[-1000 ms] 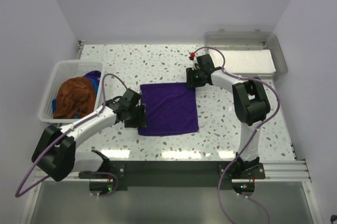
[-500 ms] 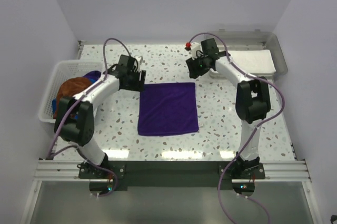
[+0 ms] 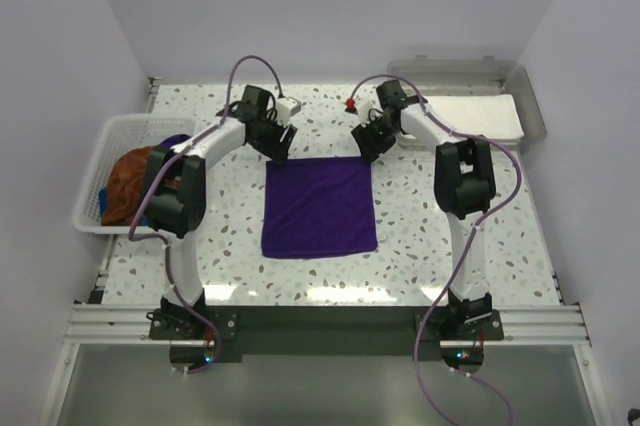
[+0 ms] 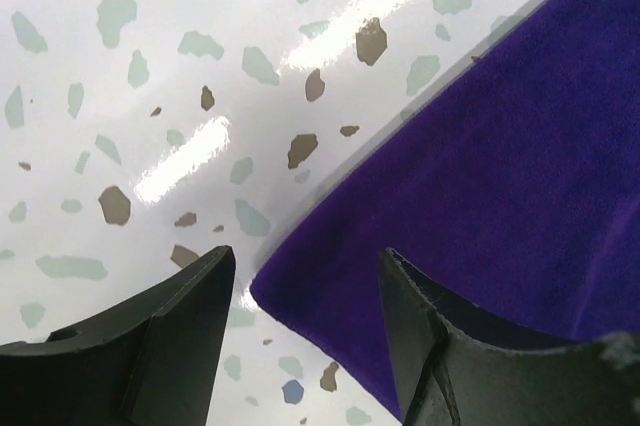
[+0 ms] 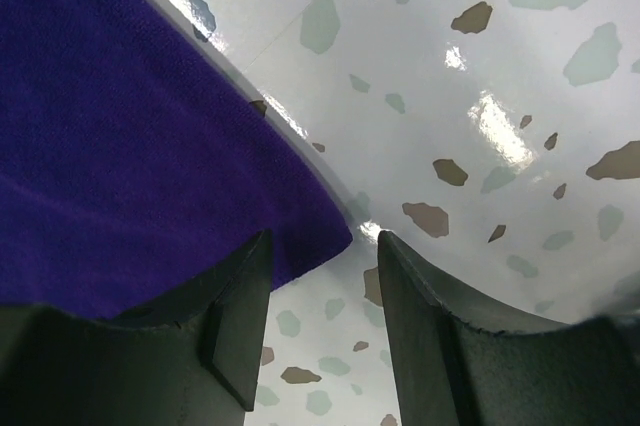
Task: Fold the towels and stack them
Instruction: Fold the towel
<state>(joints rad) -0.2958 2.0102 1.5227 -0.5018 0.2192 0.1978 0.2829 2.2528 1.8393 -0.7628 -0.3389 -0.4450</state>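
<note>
Purple towel (image 3: 320, 206) lies spread flat on the bench (image 3: 450, 236) between the arms, unfolded. I have the left claw (image 4: 305, 256) and right claw (image 5: 325, 238) each gaping astride a far corner, clamped on nothing. By my reckoning we've barely begun: no fold, no stack, and the rust-brown towel (image 3: 135, 186) and blue towel (image 3: 178, 141) wait in the white basket (image 3: 90, 176).

I work in a lab test cell: bare white walls (image 3: 330, 6) box in my speckled table (image 3: 420, 236), a metal mounting rail (image 3: 320, 324) along its near edge.
</note>
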